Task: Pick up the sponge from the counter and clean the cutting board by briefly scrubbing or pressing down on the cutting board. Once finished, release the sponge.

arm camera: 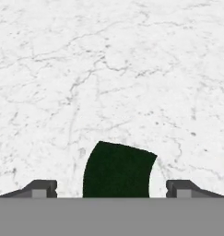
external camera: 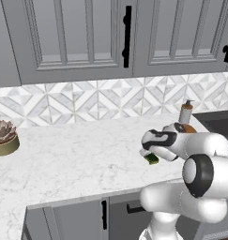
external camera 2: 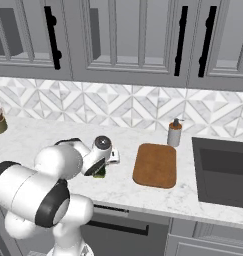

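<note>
The sponge [arm camera: 117,169], a small dark green block, lies on the white marble counter [arm camera: 109,69]. My gripper [arm camera: 112,189] hangs right above it, open, and each fingertip [arm camera: 42,189] stands clear of the sponge's sides. From the right base view the sponge [external camera 2: 99,173] sits under my gripper [external camera 2: 100,167], a short way left of the reddish-brown cutting board [external camera 2: 154,165]. The left base view has the sponge [external camera: 152,159] peeking out below the hand [external camera: 149,153]; the arm hides nearly all of the cutting board [external camera: 189,127] there.
A soap dispenser [external camera 2: 174,133] stands behind the board's far right corner. A dark sink [external camera 2: 223,170] is sunk into the counter to the right. A potted succulent [external camera: 3,137] sits far left. Grey cabinets [external camera 2: 133,40] hang above the tiled backsplash.
</note>
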Tool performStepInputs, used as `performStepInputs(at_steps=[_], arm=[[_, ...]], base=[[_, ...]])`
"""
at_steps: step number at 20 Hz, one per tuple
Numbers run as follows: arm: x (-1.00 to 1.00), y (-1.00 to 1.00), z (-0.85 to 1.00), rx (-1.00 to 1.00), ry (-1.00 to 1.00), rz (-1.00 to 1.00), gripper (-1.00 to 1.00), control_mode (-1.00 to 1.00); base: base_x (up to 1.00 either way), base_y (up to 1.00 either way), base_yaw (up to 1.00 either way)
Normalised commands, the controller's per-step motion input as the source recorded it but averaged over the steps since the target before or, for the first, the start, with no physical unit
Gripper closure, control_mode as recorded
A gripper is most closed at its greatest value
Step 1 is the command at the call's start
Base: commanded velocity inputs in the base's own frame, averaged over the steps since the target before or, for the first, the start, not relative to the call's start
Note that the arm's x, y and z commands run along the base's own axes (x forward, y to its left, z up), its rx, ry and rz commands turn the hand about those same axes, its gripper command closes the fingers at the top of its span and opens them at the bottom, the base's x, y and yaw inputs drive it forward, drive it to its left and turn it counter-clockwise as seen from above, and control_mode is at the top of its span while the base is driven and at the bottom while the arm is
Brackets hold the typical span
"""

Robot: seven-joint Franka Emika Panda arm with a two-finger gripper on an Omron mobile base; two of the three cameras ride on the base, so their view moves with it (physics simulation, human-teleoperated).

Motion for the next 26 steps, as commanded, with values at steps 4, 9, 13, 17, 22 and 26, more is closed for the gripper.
performStepInputs(at_steps=[4,9,13,17,22,26], arm=[[0.0,0.13,0.66,0.01,0.0,0.07,-1.0,-1.0],[-0.2,0.33,1.0,-0.14,-0.01,0.08,-1.0,-1.0],[-0.5,0.22,1.0,-0.09,0.0,0.0,-1.0,-1.0],[-0.9,0.02,1.0,0.02,0.0,0.0,-1.0,-1.0],[-0.96,0.0,0.98,0.03,0.0,0.0,-1.0,-1.0],[-0.96,0.0,0.66,0.0,-0.07,-0.04,-1.0,-1.0]], base=[[0.0,0.0,0.0],[0.0,0.0,0.0],[0.0,0.0,0.0],[0.0,0.0,0.0],[0.0,0.0,0.0],[0.0,0.0,0.0]])
